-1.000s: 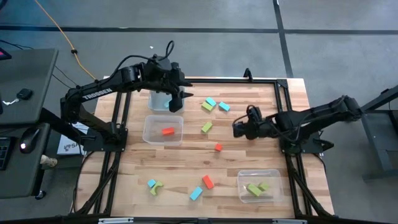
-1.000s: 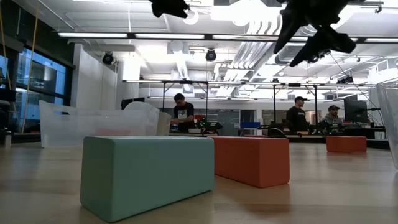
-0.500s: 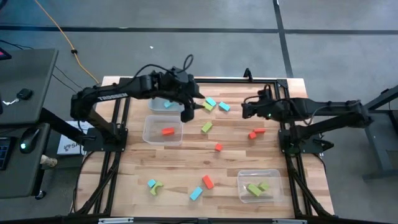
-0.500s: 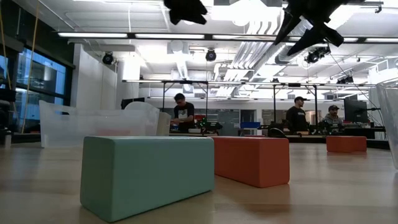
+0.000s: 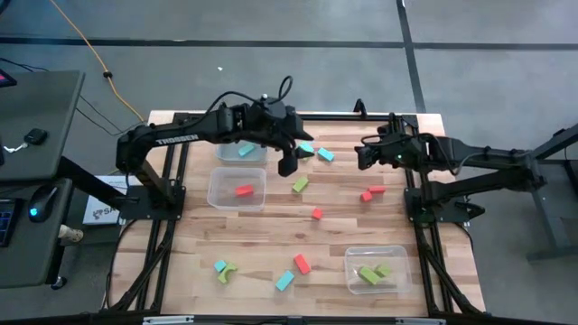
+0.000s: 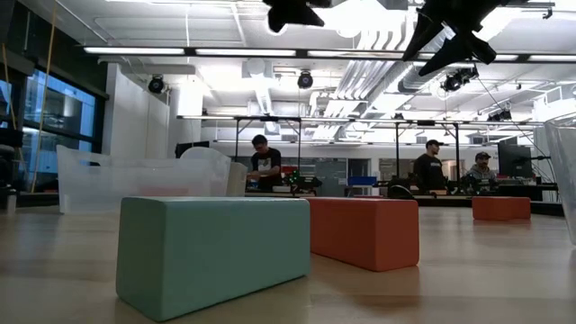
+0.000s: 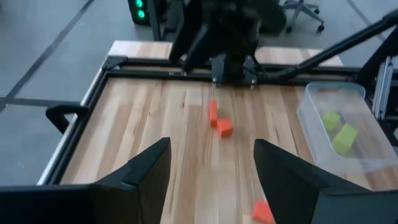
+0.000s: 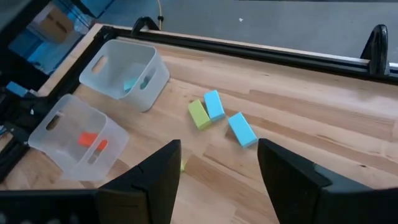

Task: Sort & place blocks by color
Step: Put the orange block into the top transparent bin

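Observation:
Toy blocks lie flat and scattered on the wooden table. Two blue blocks (image 5: 307, 147) (image 5: 325, 154) and a green one (image 5: 301, 155) lie at the far middle, with another green block (image 5: 300, 184) nearer. Two red blocks (image 5: 366, 195) (image 5: 377, 189) and a third (image 5: 317, 213) lie mid-table. My left gripper (image 5: 287, 167) (image 7: 211, 144) hangs open above the table, just left of the far blue and green blocks. My right gripper (image 5: 360, 157) (image 8: 219, 144) hangs open to their right. Neither has anything between its fingers.
Three clear bins stand on the table: a far-left one (image 5: 237, 155) holding a blue block, a middle-left one (image 5: 217, 191) holding a red block, and a near-right one (image 5: 397, 257) holding green blocks. Near the front edge lie a blue block (image 5: 219, 266), a green arch (image 5: 228, 271), a red block (image 5: 302, 263) and another blue block (image 5: 284, 281).
My left gripper has travelled from above the far-left bin toward the table's right, ending beside the far blue and green blocks. My right gripper has pulled back from mid-table toward the far edge and risen, and the two red blocks now show where it stood.

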### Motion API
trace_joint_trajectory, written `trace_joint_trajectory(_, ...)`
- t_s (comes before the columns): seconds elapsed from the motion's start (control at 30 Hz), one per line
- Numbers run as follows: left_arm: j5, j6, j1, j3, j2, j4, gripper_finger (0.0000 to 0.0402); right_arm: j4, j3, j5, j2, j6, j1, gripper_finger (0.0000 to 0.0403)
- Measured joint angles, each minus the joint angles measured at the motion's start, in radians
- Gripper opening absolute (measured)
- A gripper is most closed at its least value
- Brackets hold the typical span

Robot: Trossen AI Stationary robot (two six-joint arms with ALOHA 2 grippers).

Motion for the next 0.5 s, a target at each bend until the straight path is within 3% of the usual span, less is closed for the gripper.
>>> trace_joint_trajectory(0.17, 0.011, -0.009, -0.016, 0.068, 0.055, -0.004, 0.0231, -0.003, 0.000, -0.001, -0.001, -0.011, -0.031, 0.0204)
trace_joint_trajectory(0.5, 0.031, -0.096, -0.053, 0.072, 0.167, -0.053, 0.0252, -0.007, 0.000, -0.055, -0.001, -0.065, -0.104, 0.0204)
